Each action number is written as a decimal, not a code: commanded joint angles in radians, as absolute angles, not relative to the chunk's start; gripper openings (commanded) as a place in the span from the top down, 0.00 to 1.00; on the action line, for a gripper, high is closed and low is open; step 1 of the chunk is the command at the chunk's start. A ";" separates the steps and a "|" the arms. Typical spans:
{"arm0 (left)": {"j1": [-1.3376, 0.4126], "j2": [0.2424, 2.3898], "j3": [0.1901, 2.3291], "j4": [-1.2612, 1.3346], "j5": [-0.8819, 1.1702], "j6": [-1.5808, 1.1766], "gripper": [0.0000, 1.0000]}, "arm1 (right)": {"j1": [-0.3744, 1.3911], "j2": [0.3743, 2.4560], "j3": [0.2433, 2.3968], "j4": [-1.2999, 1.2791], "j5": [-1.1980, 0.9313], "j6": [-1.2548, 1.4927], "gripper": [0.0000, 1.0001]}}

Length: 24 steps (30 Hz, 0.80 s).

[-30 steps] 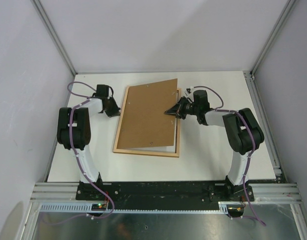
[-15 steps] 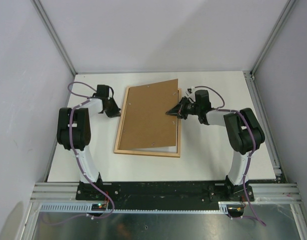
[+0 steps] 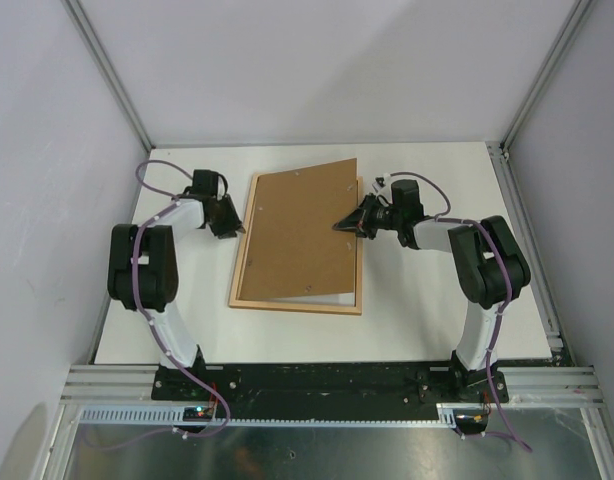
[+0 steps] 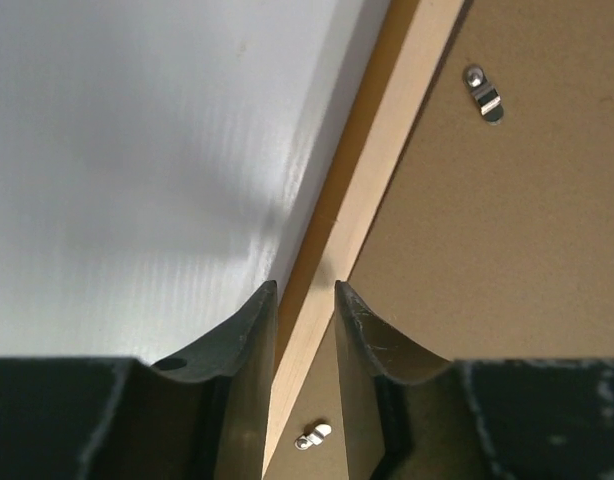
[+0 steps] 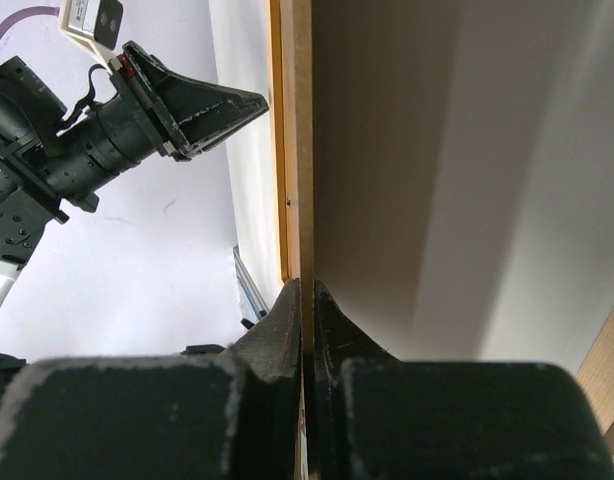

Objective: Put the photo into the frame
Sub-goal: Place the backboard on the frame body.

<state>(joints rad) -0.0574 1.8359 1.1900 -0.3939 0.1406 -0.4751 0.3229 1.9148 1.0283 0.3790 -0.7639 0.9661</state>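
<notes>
Observation, overhead view: the frame (image 3: pixel 297 304) lies flat mid-picture on the white table (image 3: pixel 417 320), light wood face up. A brown backing board (image 3: pixel 297 230) sits on top of it, skewed, its upper right corner poking past the top rail.

Right gripper (image 3: pixel 339 224) comes in from the right of the picture. In its wrist view the fingers (image 5: pixel 287 320) are clamped tight on the thin edge of the backing board (image 5: pixel 302 150), nothing else between them.

Left gripper (image 3: pixel 225 218) sits at the frame's upper left. In the left wrist view I see its jaws parted a little, the tips (image 4: pixel 305 290) standing either side of the light rail (image 4: pixel 372 190) without pinching it. A small metal clip (image 4: pixel 484 92) shows on the board at the upper right of that view.

Photo: I cannot pick it out. A pale strip (image 3: pixel 312 296) shows between the board's lower edge and the bottom rail; I cannot tell whether that is the print or bare table.
</notes>
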 commanded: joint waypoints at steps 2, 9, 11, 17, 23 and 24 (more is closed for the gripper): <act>-0.083 1.825 1.189 -0.412 0.197 -0.419 0.66 | 0.319 1.896 1.025 0.344 -0.775 0.927 1.00; -0.089 1.868 1.196 -0.437 0.144 -0.433 0.72 | 0.314 1.904 1.025 0.340 -0.781 0.928 1.00; -0.089 1.874 1.196 -0.441 0.118 -0.441 0.76 | 0.309 1.905 1.025 0.326 -0.781 0.922 1.00; -0.090 1.888 1.191 -0.446 0.094 -0.457 0.86 | 0.297 1.899 1.025 0.284 -0.781 0.901 1.00; -0.089 1.894 1.185 -0.447 0.091 -0.466 0.91 | 0.295 1.905 1.025 0.263 -0.781 0.896 1.00; -0.089 1.893 1.185 -0.447 0.092 -0.467 0.92 | 0.296 1.908 1.025 0.261 -0.783 0.897 1.00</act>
<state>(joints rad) -0.0830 1.8469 1.1934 -0.4137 0.1341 -0.4622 0.2989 1.9148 1.0279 0.3286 -0.7807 0.9413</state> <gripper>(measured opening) 0.097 0.033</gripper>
